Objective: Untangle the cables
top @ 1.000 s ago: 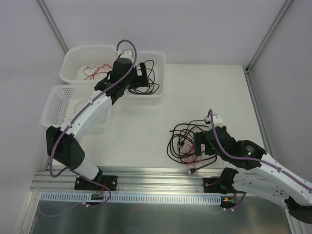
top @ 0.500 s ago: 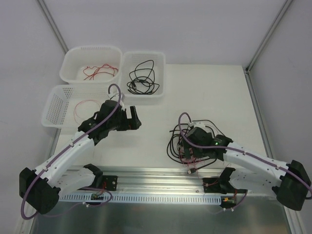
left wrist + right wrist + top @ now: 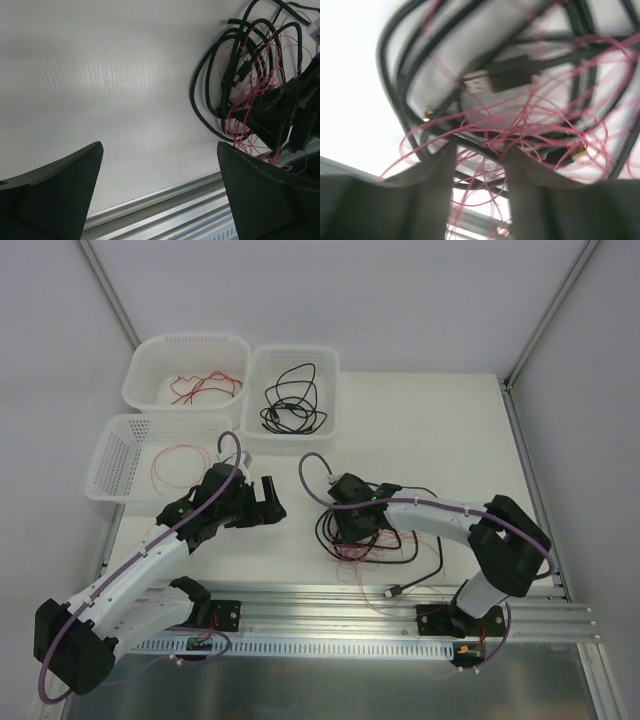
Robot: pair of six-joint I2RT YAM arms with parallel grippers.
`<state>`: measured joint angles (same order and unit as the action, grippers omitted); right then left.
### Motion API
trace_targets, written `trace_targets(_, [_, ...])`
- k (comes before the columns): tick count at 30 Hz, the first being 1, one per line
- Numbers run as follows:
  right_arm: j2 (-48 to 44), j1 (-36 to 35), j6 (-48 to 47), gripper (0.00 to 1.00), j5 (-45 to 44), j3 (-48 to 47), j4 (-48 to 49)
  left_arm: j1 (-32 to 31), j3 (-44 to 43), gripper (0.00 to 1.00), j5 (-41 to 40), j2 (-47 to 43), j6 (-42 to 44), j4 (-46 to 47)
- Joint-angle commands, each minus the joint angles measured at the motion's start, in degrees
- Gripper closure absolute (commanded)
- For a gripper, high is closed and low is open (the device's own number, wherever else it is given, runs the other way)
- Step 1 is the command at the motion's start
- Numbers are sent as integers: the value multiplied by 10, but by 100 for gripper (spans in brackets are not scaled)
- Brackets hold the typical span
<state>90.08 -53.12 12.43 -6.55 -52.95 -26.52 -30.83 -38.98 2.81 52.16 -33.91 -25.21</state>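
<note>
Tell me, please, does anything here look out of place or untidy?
Only the tangle of black cables and red wires: it lies knotted on the table at the right hand, outside the baskets.

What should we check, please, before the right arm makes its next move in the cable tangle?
1. Right gripper is in the tangle: ok, red wires cross between its fingers.
2. Grip is secure: cannot tell, the wrist view is blurred.
3. Only one strand is caught: not ok, several cross the gap.
4. Left gripper is open and empty: ok.
5. Black-cable basket is unobstructed: ok.
</note>
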Motion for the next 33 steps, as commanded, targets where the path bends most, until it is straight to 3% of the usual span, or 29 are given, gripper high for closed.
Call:
trace_targets(1, [52, -16, -42, 59, 48, -67, 49, -6, 9, 1, 4, -22, -13, -1])
trace_targets(6, [57, -15, -79, 86, 28, -137, 7, -6, 20, 1, 9, -29, -22, -5])
trace_targets(9, [12, -8, -87, 92, 4, -118, -14, -6, 20, 1, 16, -15, -24, -5])
trace_targets(17, [-194, 78, -73, 99, -57, -16, -60, -8, -9, 1, 39, 58, -26, -3])
trace_targets(22, [-254, 126, -72, 99, -87, 17, -105, -27, -43, 1, 36, 124, -34, 2])
trace_targets(26, [-278, 229, -22, 99, -56, 88, -121, -52, -73, 1, 27, 178, -39, 9])
trace_targets(28, [-312, 249, -3, 93, -4, 120, -102, -66, -90, 1, 16, 195, -41, 13])
trace_targets(29, [-320, 252, -4, 80, 13, 130, -80, -70, -94, 1, 12, 205, -42, 14])
trace_targets(31, [-330, 252, -6, 71, 46, 150, -64, -78, -108, 2, -1, 232, -44, 21])
trace_targets(32, [-327, 252, -11, 59, 50, 153, -53, -79, -113, 3, -2, 241, -45, 24])
trace_targets(33, [-323, 252, -18, 54, 55, 156, -46, -81, -122, 5, -3, 260, -46, 29])
